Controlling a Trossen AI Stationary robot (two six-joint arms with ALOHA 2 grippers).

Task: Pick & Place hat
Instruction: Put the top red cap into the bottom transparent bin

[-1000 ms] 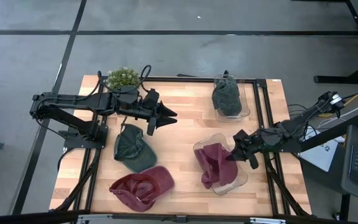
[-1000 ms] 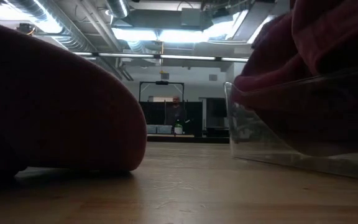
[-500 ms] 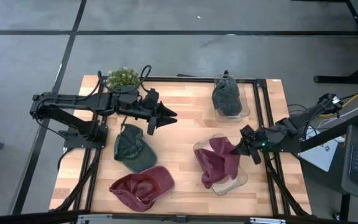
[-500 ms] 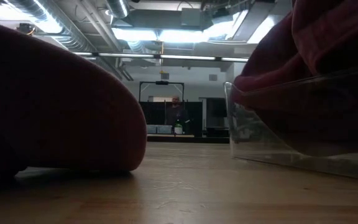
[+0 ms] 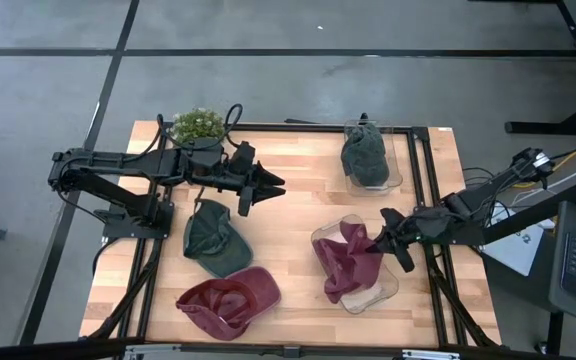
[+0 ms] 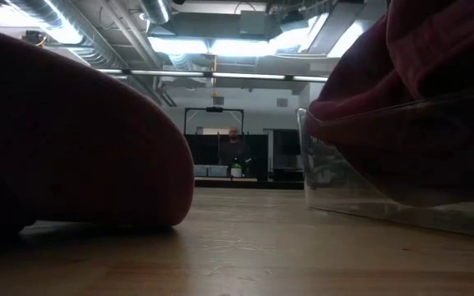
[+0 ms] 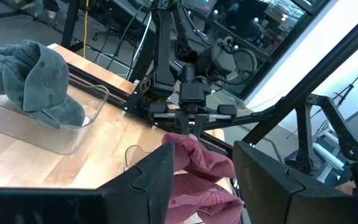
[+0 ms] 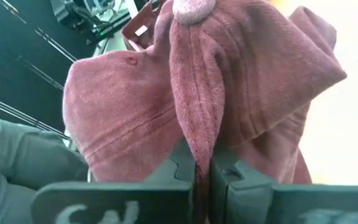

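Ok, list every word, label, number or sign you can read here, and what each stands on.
No text here can be read for certain.
Pale marks on the body of the right end effector, cut off at the picture's edge in the right wrist view: too blurred to read.
The maroon hat it grips: no label shows.

grey floor (image 5: 268, 60), ceiling strip lights (image 6: 212, 45), exposed ducts (image 6: 97, 49).

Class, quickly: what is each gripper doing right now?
Left gripper: open, empty, above the wooden table.
Right gripper: closed on the maroon corduroy hat over the clear plastic bin.
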